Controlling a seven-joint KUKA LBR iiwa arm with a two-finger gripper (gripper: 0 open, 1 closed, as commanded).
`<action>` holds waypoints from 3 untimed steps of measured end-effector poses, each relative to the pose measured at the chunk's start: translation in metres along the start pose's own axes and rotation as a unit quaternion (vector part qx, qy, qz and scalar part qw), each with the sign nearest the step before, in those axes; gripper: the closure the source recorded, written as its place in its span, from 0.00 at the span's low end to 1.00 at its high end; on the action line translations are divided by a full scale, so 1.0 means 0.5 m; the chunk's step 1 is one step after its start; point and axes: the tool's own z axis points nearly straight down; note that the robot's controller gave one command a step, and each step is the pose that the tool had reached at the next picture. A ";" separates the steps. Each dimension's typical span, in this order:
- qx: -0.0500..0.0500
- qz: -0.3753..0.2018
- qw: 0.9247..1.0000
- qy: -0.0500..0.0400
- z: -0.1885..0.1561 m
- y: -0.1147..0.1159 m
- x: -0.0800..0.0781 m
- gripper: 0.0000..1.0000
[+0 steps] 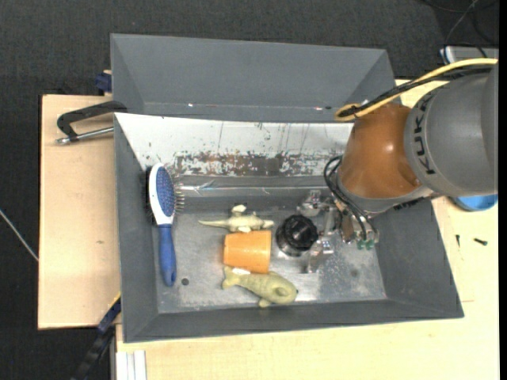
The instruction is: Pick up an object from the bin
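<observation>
Gripper (317,240): low in the right part of the bin (238,77), under the arm's orange cover (379,161); whether it is open or closed cannot be told.
Black round thing (296,231): a dark knob-like piece with a shiny rim, just beside the gripper on the view's left. It looks to be touching the gripper, but whether it is gripped cannot be told.
Orange piece (246,251): a squat orange block, near the gripper, just past the black round thing on the view's left.
Pale lizard toy (236,223): left of the gripper and a little toward the back wall, lying flat along the orange piece's upper edge.
Yellowish toy animal (263,286): left of the gripper and toward the front wall, against the orange piece's lower edge.
Blue brush (164,212): well apart from the gripper, by the left wall, with its bristle head toward the back and its handle toward the front.
</observation>
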 end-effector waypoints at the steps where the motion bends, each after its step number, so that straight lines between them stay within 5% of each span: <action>1: 0.000 -0.044 0.999 -0.001 -0.064 0.046 -0.038 0.00; 2: 0.000 -0.011 1.000 0.000 -0.062 0.010 -0.035 0.00; 3: 0.000 0.032 0.999 0.003 -0.008 0.021 -0.056 0.00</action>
